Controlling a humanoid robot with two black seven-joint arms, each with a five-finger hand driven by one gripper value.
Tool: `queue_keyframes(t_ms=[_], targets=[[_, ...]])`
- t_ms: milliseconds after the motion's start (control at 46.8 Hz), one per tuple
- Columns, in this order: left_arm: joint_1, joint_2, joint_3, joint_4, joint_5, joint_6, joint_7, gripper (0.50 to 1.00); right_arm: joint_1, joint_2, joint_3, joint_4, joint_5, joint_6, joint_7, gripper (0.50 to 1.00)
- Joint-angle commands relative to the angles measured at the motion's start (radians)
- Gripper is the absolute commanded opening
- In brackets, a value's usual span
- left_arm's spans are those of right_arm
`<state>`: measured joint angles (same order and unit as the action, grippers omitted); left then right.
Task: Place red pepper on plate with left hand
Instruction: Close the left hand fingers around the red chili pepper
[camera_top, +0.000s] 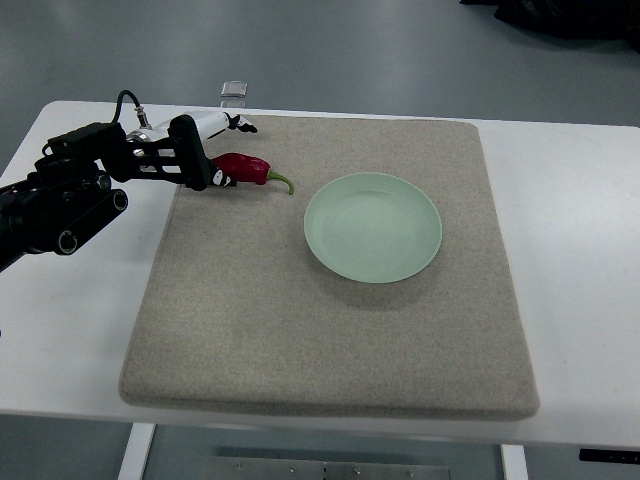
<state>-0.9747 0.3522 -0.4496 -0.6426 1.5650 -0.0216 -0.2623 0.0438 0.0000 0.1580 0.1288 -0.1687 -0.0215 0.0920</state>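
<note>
White tabletop (580, 230), rounded far corners, carries a thick beige felt mat (300, 340) that covers most of its middle, with bare white margins left and right. A small clear object (234, 90) sits at the far edge of the tabletop, just beyond the mat's far-left corner; what it is cannot be told.

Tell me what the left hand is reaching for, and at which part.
The left hand is open at the red pepper's fat end; the green stem points toward the plate.
</note>
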Motion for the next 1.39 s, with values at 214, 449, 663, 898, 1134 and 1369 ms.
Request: queue_keyframes(t_ms=[214, 449, 663, 898, 1134, 1369], targets=[[0.001, -0.025, 0.017, 0.001, 0.0, 0.0, -0.001, 0.78, 0.001, 0.0, 0.0, 0.0, 0.0, 0.0, 0.0, 0.932], [0.001, -0.038, 0.023, 0.021, 0.0, 0.0, -0.002, 0.739, 0.001, 0.0, 0.0, 0.0, 0.0, 0.0, 0.0, 0.932], [0.001, -0.042, 0.032, 0.037, 0.0, 0.0, -0.002, 0.705, 0.001, 0.0, 0.0, 0.0, 0.0, 0.0, 0.0, 0.932], [0.001, -0.047, 0.035, 0.038, 0.0, 0.0, -0.002, 0.671, 0.001, 0.0, 0.0, 0.0, 0.0, 0.0, 0.0, 0.932], [-0.001, -0.049, 0.035, 0.037, -0.003, 0.0, -0.002, 0.666, 0.001, 0.0, 0.0, 0.0, 0.0, 0.0, 0.0, 0.932], [-0.002, -0.049, 0.035, 0.037, -0.003, 0.002, -0.002, 0.621, -0.001, 0.0, 0.0, 0.0, 0.0, 0.0, 0.0, 0.932]])
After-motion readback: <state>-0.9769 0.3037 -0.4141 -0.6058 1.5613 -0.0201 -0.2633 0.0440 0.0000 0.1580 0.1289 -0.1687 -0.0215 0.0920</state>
